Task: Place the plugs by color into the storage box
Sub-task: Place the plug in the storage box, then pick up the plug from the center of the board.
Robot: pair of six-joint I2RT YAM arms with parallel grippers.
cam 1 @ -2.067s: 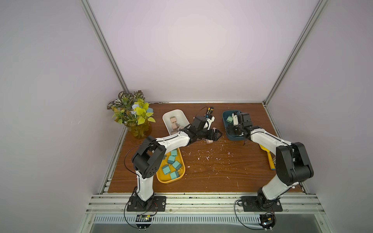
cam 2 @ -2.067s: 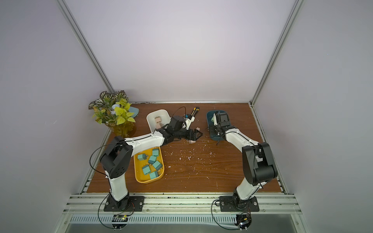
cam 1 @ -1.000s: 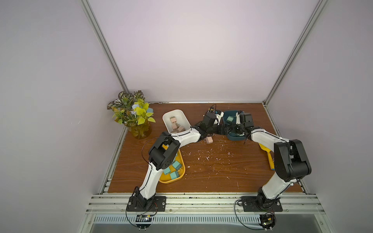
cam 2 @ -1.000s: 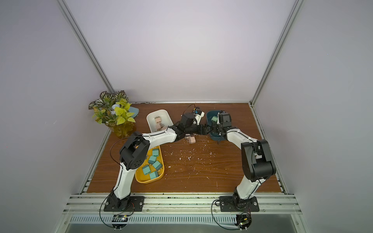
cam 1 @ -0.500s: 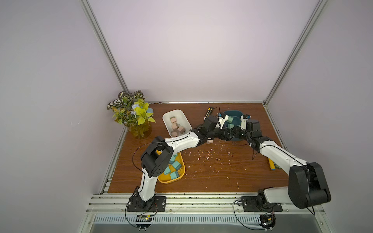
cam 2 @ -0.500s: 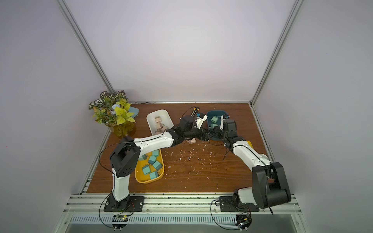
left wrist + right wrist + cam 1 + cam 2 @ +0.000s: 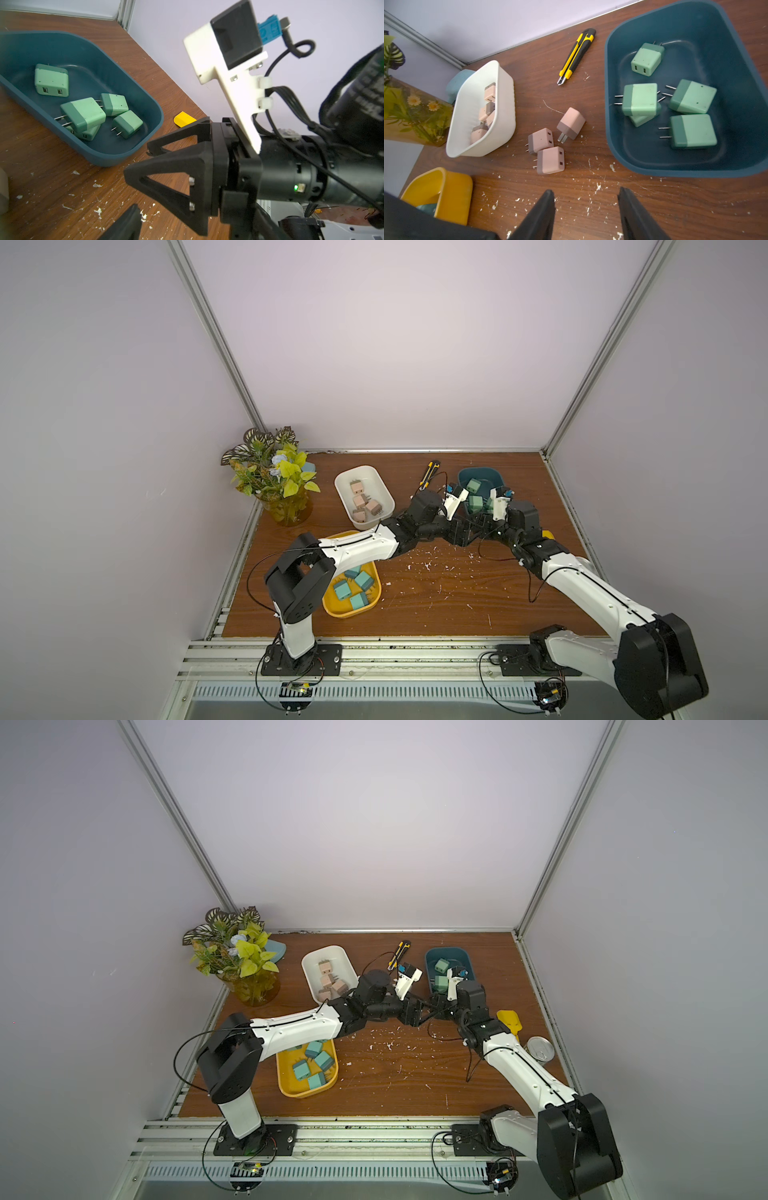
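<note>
Right gripper spread, empty, near three pink plugs on the table between white bin and teal bin; left gripper crowds it, jaws unreadable; knife beyond

A dark teal bin sits on the wooden table and holds five mint green plugs. One plug lies apart from the rest, and the other four cluster together, one partly under another. Just beside the bin is the right gripper, its black jaws parted and empty, with a white camera mount on its body. White flecks dot the wood.
</note>
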